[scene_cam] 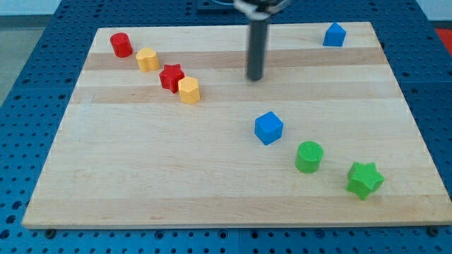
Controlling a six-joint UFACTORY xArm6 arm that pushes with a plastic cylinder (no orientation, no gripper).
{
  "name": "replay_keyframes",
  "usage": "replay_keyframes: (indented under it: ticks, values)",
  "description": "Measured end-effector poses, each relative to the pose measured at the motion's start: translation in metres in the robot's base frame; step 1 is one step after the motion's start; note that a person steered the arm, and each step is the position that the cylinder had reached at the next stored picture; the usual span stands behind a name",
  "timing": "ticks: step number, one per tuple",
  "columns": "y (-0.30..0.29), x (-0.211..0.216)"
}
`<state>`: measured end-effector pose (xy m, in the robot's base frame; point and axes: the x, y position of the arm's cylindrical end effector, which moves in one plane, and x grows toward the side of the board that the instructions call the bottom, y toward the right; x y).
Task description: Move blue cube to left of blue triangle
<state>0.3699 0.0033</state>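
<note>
On our wooden worktop [141,176] a diagonal row runs down from the view's top left: a red cylinder [121,44], a yellow block [147,60] just beside it, then a red star [171,77] touching a yellow hexagonal block [188,90]. Toward the view's bottom right sit a green cylinder [308,156] and a green star [364,179], near each other but apart.

The blue cube [268,128] lies a little right of the worktop's middle, up and left of the green cylinder. The blue triangle [334,34] stands near the top right corner, well apart from the cube. No block lies between the two.

Our rod hangs upright from the view's top; my tip [255,77] rests above the blue cube in the view, apart from it, touching no block. We carry no pincer, only this rod.
</note>
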Motion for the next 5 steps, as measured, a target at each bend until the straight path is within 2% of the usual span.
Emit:
replay_keyframes:
  ticks: [1,2,3,4,5]
  values:
    - [-0.050,0.077]
    - [-0.050,0.131]
    - [-0.021,0.153]
    - [0.035,0.131]
    - [0.075,0.088]
